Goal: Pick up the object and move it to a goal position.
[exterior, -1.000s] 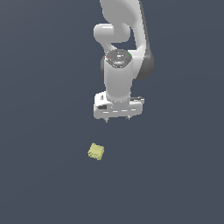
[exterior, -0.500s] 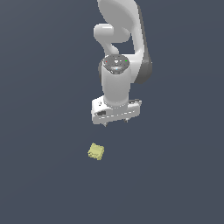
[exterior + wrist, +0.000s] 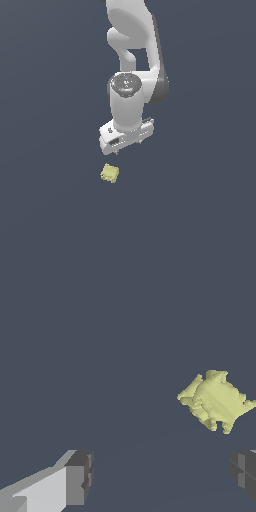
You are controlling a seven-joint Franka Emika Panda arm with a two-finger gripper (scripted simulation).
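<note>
- Above the dark floor (image 3: 45,150), my gripper (image 3: 126,143) hangs from the white arm (image 3: 132,45), pointing down.
- My jaws are spread wide, released, with nothing between them; in the wrist view the two dark fingertips (image 3: 82,476) stand far apart.
- I hold nothing and touch nothing.
- The block (image 3: 109,173) lies on the floor just below my gripper and a little toward the exterior view's left, apart from me.
- It is small, pale yellow-green, with bumpy faces, and sits turned at an angle.
- In the wrist view the block (image 3: 215,400) is beyond my fingertips, not in the gap between them, and nearer to one finger than to the other.
- No finger reaches the block.
</note>
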